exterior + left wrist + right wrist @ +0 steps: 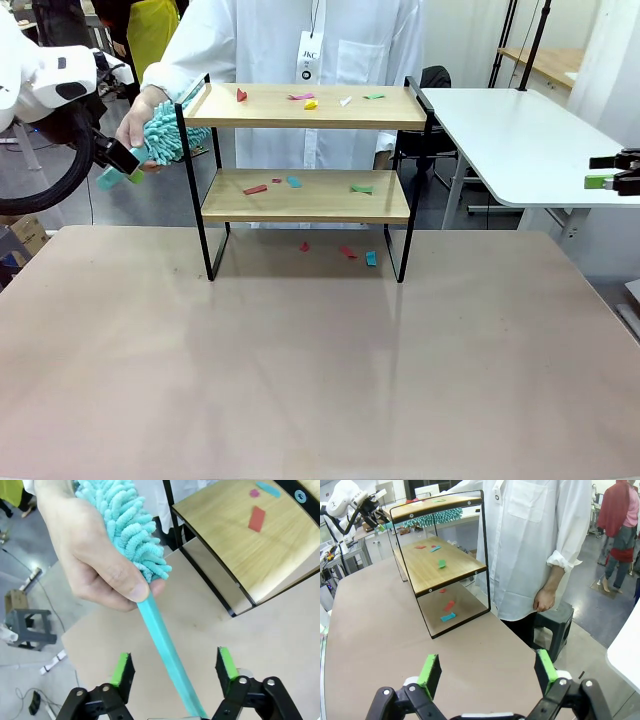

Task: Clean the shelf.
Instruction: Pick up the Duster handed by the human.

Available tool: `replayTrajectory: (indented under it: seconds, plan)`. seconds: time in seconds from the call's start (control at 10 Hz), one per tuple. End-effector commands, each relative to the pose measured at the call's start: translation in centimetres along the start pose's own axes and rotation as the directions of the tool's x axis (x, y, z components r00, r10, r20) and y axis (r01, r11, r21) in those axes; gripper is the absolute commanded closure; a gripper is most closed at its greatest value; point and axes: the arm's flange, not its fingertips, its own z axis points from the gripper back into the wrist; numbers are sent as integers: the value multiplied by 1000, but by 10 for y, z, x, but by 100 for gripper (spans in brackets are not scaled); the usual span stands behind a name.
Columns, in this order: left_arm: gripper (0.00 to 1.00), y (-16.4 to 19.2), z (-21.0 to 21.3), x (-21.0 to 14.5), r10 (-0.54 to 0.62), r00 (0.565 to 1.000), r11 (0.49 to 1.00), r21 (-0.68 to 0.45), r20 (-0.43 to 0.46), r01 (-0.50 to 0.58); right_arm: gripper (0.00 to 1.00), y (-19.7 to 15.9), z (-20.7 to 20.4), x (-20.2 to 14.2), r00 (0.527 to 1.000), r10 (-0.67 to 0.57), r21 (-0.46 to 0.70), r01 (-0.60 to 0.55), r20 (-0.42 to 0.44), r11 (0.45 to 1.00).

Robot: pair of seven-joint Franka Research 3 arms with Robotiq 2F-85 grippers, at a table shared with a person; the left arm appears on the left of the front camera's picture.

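The robot's left hand [174, 664] is wide open, its pads either side of the teal duster [162, 640] handle and gripping nothing. The person's hand [95, 565] holds the duster. The right hand [487, 672] is open and empty. The shelf [320, 205] sits at 12 o'clock on the surface. If the person lets go before the pads close squarely, the thin handle could slip and drop.

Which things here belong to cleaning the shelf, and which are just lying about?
For the job: shelf; coloured scraps on and under it; teal duster; person's hand holding it; left tool around its handle.
Lying about: white side table; grey stool; cardboard box.
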Motion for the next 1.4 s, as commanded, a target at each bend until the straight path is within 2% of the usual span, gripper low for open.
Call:
replayTrajectory:
  seconds: [0.0,0.1,0.2,0.5,0.9,1.3]
  plan:
    - [100,3,1,-1,-10,1000,1000,8,8,10,0,0,-1,2,1000,5,-1,-5,0,1000]
    - [65,3,1,0,-8,1000,1000,12,10,8,0,0,-1,2,1000,5,-1,-5,0,1000]
    - [100,4,2,1,-3,1000,1000,19,6,3,0,0,-1,2,1000,5,-1,-5,0,1000]
    - [100,5,2,2,5,1000,1000,30,1,-5,0,0,-1,2,1000,5,-1,-5,0,1000]
    - [100,6,1,1,26,1000,995,98,-4,-26,0,0,-1,2,1000,5,-1,-5,0,1000]
    - [100,14,8,-4,74,995,988,128,63,-82,0,0,-1,2,1000,5,-1,-5,0,1000]
